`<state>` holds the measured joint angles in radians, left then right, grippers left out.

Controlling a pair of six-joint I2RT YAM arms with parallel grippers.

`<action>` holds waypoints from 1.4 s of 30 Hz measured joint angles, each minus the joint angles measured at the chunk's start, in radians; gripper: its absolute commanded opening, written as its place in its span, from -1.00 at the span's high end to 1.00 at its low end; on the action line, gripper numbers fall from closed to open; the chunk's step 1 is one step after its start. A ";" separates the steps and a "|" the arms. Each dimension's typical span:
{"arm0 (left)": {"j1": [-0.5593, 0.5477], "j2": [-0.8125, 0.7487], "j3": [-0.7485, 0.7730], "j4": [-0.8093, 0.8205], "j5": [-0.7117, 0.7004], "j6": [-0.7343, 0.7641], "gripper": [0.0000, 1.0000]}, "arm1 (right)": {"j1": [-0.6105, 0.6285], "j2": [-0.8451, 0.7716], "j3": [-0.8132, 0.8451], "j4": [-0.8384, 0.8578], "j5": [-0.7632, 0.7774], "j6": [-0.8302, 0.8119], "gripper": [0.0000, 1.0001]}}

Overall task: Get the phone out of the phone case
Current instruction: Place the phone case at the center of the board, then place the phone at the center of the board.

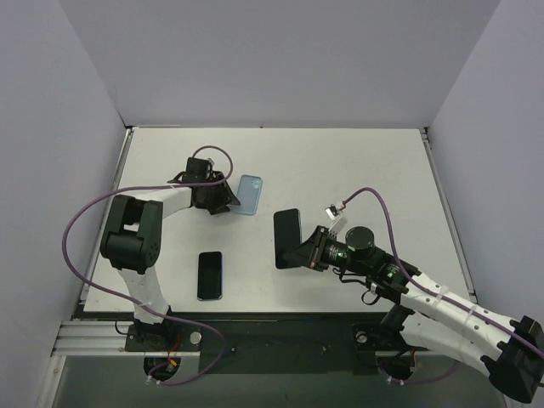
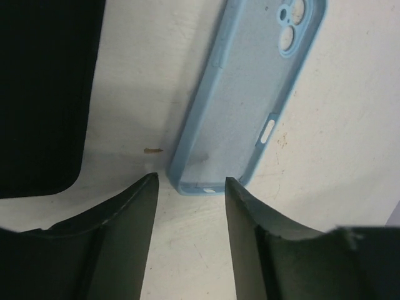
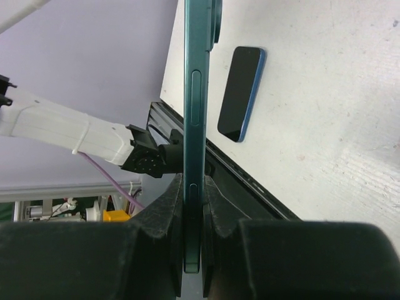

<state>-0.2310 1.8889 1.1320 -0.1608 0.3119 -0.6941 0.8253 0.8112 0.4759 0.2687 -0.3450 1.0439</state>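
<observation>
An empty light blue phone case (image 1: pixel 249 195) lies flat on the white table, inside up, with its camera cut-outs at the far end (image 2: pixel 250 94). My left gripper (image 1: pixel 232 201) is open and empty. Its fingertips sit just short of the case's near end (image 2: pixel 190 181) without touching it. My right gripper (image 1: pixel 309 252) is shut on a dark teal phone (image 1: pixel 287 238) and holds it above the table. In the right wrist view the phone (image 3: pixel 195 94) stands edge-on between the fingers, gripped near its lower end (image 3: pixel 192 178).
A second phone with a blue rim (image 1: pixel 210 274) lies screen up near the table's front left edge, also seen in the right wrist view (image 3: pixel 240 94). A black slab with a rounded corner (image 2: pixel 44 94) fills the left of the left wrist view. Grey walls surround the table.
</observation>
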 measured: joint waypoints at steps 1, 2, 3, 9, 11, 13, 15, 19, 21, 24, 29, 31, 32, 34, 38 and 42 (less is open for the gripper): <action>0.000 -0.005 0.000 -0.014 -0.013 0.001 -0.31 | 0.000 0.014 -0.010 0.014 0.000 0.005 1.00; 0.000 -0.012 0.000 -0.025 -0.025 0.002 -0.33 | 0.000 0.021 -0.013 0.016 0.000 0.008 1.00; 0.001 -0.021 0.000 -0.036 -0.034 0.001 -0.34 | 0.002 0.031 -0.017 0.024 0.001 0.011 1.00; 0.002 -0.142 0.000 -0.126 -0.098 0.006 -0.36 | 0.066 0.131 -0.029 0.093 0.055 0.034 1.00; 0.002 -0.223 -0.013 -0.149 -0.110 0.010 -0.36 | 0.125 0.192 -0.029 0.124 0.092 0.042 1.00; 0.003 -0.359 -0.061 -0.148 -0.106 0.012 -0.39 | 0.187 0.272 -0.029 0.167 0.125 0.055 1.00; 0.004 -0.535 -0.141 -0.129 -0.081 0.010 -0.41 | 0.239 0.365 -0.032 0.233 0.158 0.065 1.00; 0.005 -0.851 -0.296 -0.092 0.007 -0.032 -0.41 | 0.289 0.588 -0.037 0.422 0.204 0.101 1.00; 0.004 -0.974 -0.373 -0.080 0.049 -0.069 -0.44 | 0.294 0.707 -0.037 0.518 0.215 0.127 1.00; 0.004 -1.121 -0.462 -0.111 0.083 -0.117 -0.47 | 0.300 0.860 -0.037 0.644 0.230 0.182 1.00; 0.004 -1.275 -0.478 -0.189 0.091 -0.148 -0.48 | 0.308 0.951 -0.039 0.802 0.238 0.250 0.87; 0.004 -1.305 -0.469 -0.205 0.095 -0.155 -0.48 | 0.309 0.967 -0.039 0.831 0.238 0.271 0.77; 0.004 -1.307 -0.463 -0.209 0.096 -0.156 -0.48 | 0.309 0.970 -0.039 0.835 0.238 0.280 0.73; 0.004 -1.297 -0.454 -0.213 0.098 -0.158 -0.48 | 0.309 0.973 -0.039 0.844 0.238 0.298 0.53; 0.004 -1.277 -0.452 -0.216 0.108 -0.160 -0.48 | 0.309 0.980 -0.039 0.857 0.241 0.322 -0.01; 0.004 -1.266 -0.452 -0.216 0.116 -0.165 -0.48 | 0.309 0.947 -0.040 0.844 0.257 0.325 -0.28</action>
<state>-0.2272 0.6228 0.6796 -0.3763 0.4278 -0.8589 1.1339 1.7580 0.4362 1.1130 -0.0883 1.3685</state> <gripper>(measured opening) 0.740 0.564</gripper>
